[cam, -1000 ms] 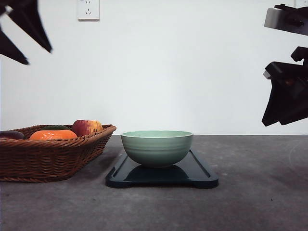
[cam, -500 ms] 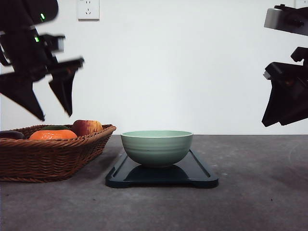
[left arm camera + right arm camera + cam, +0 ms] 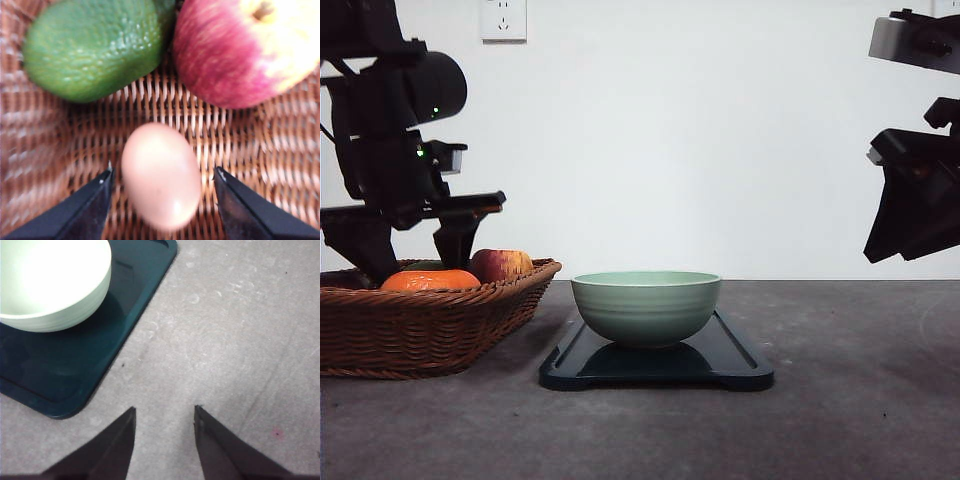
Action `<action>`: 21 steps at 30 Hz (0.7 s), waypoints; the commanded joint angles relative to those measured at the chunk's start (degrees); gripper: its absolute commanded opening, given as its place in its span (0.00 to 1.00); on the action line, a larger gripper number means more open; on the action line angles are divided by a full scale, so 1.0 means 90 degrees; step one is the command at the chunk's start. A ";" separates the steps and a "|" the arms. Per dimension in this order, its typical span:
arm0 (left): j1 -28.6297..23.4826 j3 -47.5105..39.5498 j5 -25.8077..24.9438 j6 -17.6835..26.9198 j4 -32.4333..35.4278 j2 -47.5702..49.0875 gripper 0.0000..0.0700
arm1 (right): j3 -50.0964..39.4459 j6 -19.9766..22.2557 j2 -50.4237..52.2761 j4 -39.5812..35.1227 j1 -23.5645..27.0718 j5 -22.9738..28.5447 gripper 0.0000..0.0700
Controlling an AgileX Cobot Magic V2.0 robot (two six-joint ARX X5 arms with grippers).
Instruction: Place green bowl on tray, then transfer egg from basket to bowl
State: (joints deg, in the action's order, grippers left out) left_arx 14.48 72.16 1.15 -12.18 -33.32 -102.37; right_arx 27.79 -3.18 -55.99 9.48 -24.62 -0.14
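If the wide-open left gripper (image 3: 162, 182) squeezes crooked, the egg (image 3: 161, 175) between its fingers could roll away in the basket (image 3: 165, 107).

A red-and-yellow apple (image 3: 502, 264) and an orange fruit (image 3: 430, 281) are seen lying side by side at the left of a grey tabletop (image 3: 850, 400), the apple nearer the middle of the table and the orange fruit further left. From close above, the apple (image 3: 247, 47) is shown with its stem dimple turned upward, red on one flank and pale yellow on the other. Just beside it, a bumpy-skinned green avocado (image 3: 95, 45) is pictured, the two nearly touching. A white wall (image 3: 720, 150) is seen behind the table, and a white power socket (image 3: 503, 19) is mounted high on it, toward the left.
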 commanded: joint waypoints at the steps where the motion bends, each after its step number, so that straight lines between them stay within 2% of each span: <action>1: 0.0010 0.0158 0.0002 -0.0061 0.0109 -0.0176 0.58 | 0.0027 0.0044 -0.0051 -0.0098 -0.0022 0.0014 0.32; 21: 0.0005 0.0158 0.0002 -0.0108 0.0132 -0.0396 0.55 | 0.0027 0.0041 -0.0051 -0.0100 -0.0022 0.0007 0.32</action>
State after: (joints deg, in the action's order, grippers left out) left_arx 14.48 72.18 1.15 -12.93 -32.36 -104.43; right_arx 27.79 -3.18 -55.99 9.15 -24.62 -0.16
